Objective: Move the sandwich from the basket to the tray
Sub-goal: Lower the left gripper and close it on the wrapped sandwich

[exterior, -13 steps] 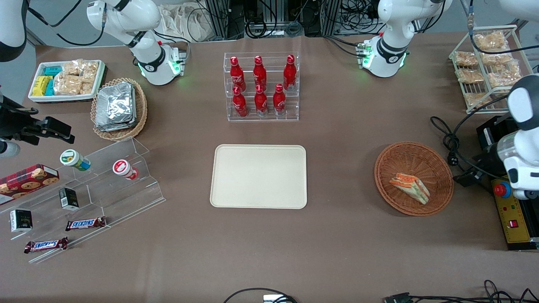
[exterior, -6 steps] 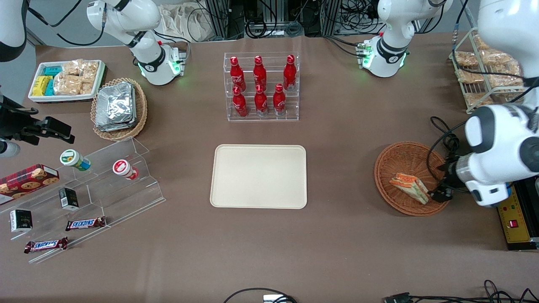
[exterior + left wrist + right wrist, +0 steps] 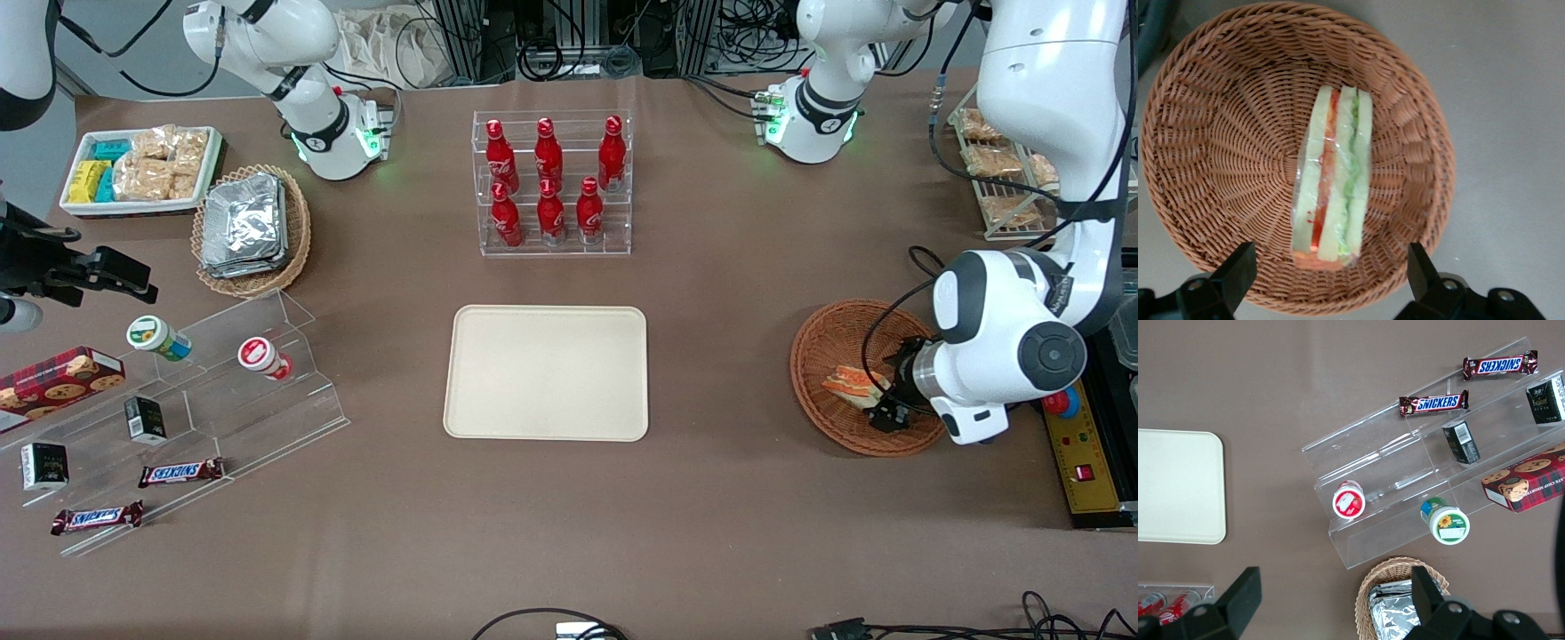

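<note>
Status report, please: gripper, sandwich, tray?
Gripper open, above the basket. Sandwich lying in basket, not gripped. Tray bare, nothing in the way.

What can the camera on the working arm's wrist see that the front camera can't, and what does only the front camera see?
Only the left wrist view shows the sandwich's whole length with its orange and green stripes, and the open gripper hanging above it. Of the two, only the front view shows the tray, the red bottles and the snack shelves; there the arm hides part of the sandwich. Both show the sandwich lying in the basket.
</note>
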Motion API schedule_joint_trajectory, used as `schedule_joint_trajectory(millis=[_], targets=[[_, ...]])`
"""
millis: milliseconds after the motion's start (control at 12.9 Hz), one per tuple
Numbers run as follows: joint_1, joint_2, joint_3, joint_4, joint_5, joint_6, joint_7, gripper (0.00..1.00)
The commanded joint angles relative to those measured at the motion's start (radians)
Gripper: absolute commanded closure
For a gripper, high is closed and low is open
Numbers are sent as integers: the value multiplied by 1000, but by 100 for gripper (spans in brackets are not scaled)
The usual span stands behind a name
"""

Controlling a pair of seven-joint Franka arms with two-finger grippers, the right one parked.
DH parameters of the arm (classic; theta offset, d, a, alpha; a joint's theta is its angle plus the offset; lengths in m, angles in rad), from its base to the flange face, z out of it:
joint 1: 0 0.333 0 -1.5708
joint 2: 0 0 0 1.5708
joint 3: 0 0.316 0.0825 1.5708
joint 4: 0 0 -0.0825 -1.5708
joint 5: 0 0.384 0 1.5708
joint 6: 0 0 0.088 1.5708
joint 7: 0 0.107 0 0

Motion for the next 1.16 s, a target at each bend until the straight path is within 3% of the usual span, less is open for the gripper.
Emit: schedule_joint_trajectory(millis=[0, 543, 621, 698, 776, 853, 931, 1086], targets=[[-2, -8, 4, -51, 37, 45, -21, 0], [0, 18, 5, -101, 62, 113, -21, 0], [0, 27, 5, -100, 73, 125, -21, 6], [0, 30, 5, -100, 76, 127, -21, 26], [0, 32, 5, -100, 76, 130, -22, 57], [0, 30, 5, -101, 76, 130, -22, 80], [0, 27, 7, -101, 76, 128, -24, 94], [0, 23, 7, -95, 76, 124, -22, 100]])
